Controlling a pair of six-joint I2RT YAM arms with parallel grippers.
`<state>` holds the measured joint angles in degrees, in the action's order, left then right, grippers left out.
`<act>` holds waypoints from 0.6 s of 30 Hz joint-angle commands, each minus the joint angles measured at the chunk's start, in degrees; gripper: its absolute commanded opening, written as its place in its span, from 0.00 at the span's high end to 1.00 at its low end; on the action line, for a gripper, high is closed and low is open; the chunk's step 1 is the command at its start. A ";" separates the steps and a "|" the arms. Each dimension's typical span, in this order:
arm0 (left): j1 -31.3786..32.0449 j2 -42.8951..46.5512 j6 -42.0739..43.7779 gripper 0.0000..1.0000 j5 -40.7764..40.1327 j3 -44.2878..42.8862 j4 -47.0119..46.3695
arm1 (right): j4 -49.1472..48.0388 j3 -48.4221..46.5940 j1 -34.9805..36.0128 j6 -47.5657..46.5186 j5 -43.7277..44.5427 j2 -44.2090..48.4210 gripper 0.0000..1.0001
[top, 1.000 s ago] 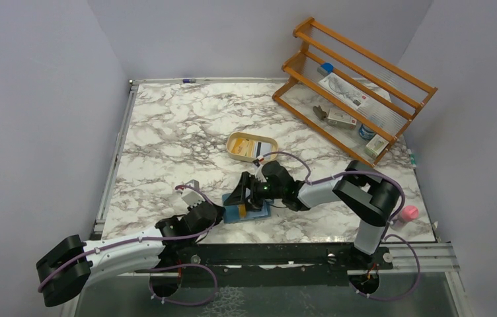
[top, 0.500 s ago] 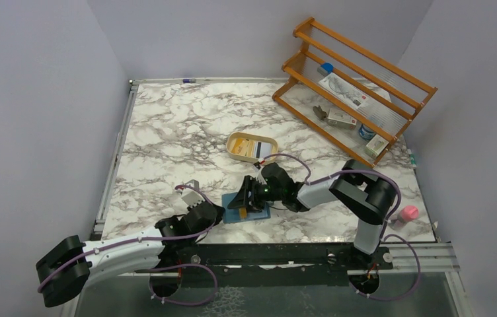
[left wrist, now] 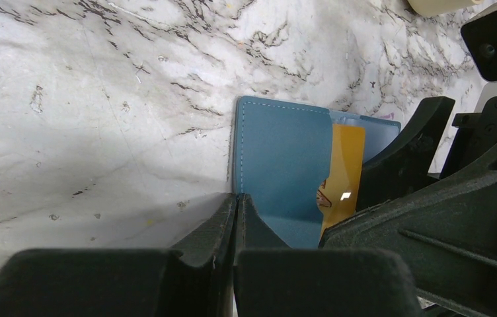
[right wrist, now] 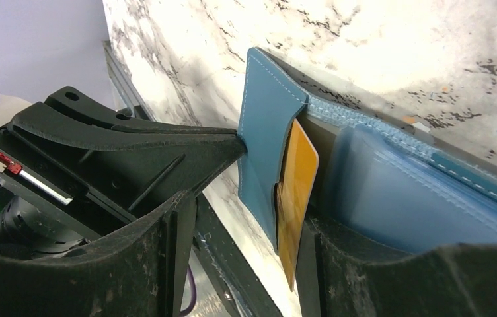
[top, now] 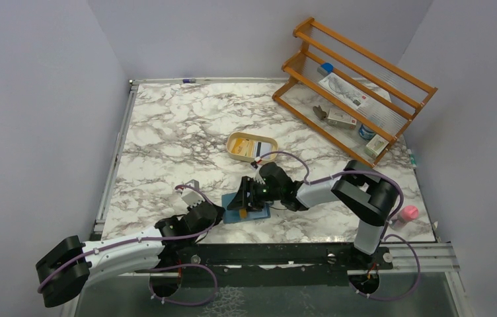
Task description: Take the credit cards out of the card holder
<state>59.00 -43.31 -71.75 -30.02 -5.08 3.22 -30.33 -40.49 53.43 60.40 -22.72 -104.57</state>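
The teal-blue card holder [top: 249, 211] lies open near the table's front edge. My left gripper [top: 218, 212] is shut on the edge of its cover flap [left wrist: 279, 165]; the fingertips meet at that edge in the left wrist view [left wrist: 236, 197]. A yellow-orange credit card [right wrist: 297, 191] sticks partly out of the flap's pocket. My right gripper [right wrist: 242, 218] is open. Its jaws straddle the flap and the card, and the card lies close to the right finger [right wrist: 315, 264]. Pale blue inner pockets [right wrist: 418, 198] show behind. More cards [top: 257, 149] lie in the tan dish.
The tan oval dish [top: 236, 142] sits just behind the card holder. A wooden rack [top: 355, 89] with small items stands at the back right. A pink object [top: 409, 212] sits at the right front edge. The black rail [top: 285, 254] runs along the near edge.
My right gripper has shifted slightly down and left onto the card holder. The left gripper and the card holder have not visibly moved.
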 commanded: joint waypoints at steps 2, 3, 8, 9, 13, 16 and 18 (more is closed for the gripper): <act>0.06 -1.28 -0.10 1.00 0.59 0.25 6.46 | 13.83 0.70 -0.96 -6.05 8.73 -1.70 0.41; 0.06 -1.39 -0.08 1.00 0.58 0.25 6.52 | 14.39 0.68 -1.09 -6.16 9.00 -1.62 0.41; 0.02 -1.24 -0.06 1.00 0.64 0.24 6.67 | 16.90 0.99 -1.63 -6.17 10.59 -0.67 0.41; 0.05 -1.15 -0.11 1.00 0.58 0.25 6.70 | 17.37 1.07 -1.74 -6.17 10.89 -0.23 0.41; 0.05 -0.86 -0.23 1.00 0.58 0.34 6.94 | 18.22 1.95 -2.30 -6.02 11.98 1.01 0.43; 0.06 -0.67 -0.24 1.00 0.67 0.42 6.97 | 16.99 2.90 -2.64 -5.72 11.83 1.56 0.52; 0.06 -0.57 -0.24 1.00 0.65 0.47 7.04 | 16.13 3.31 -2.72 -5.41 11.41 1.36 0.58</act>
<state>59.00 -43.64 -71.75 -30.00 -5.23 3.20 -23.51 -40.53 52.03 57.98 -18.41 -101.67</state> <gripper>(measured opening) 0.004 0.461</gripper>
